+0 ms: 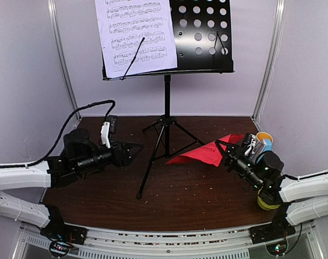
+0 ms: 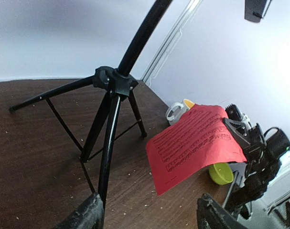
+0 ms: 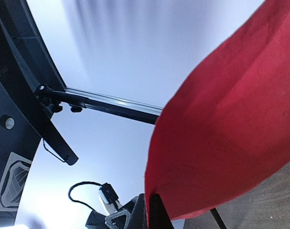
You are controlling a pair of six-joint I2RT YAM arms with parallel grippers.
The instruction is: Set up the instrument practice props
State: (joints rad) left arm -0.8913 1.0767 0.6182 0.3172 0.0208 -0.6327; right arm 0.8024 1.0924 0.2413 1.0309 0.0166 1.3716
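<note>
Holding red music sheet [image 1: 199,155] in right gripper [image 1: 222,145], jaws pinched together on its right corner, centre right of top view. We see left gripper [image 1: 135,149] centre left, jaws apart, gripping nothing, tips near tripod legs of black music stand [image 1: 166,116]. Stand upright mid-frame on table [image 1: 196,202]. White music sheet [image 1: 135,35] rests on stand's desk, upper left. White mug [image 2: 175,112] and yellow bowl [image 2: 221,173] show past red sheet in left wrist view.
</note>
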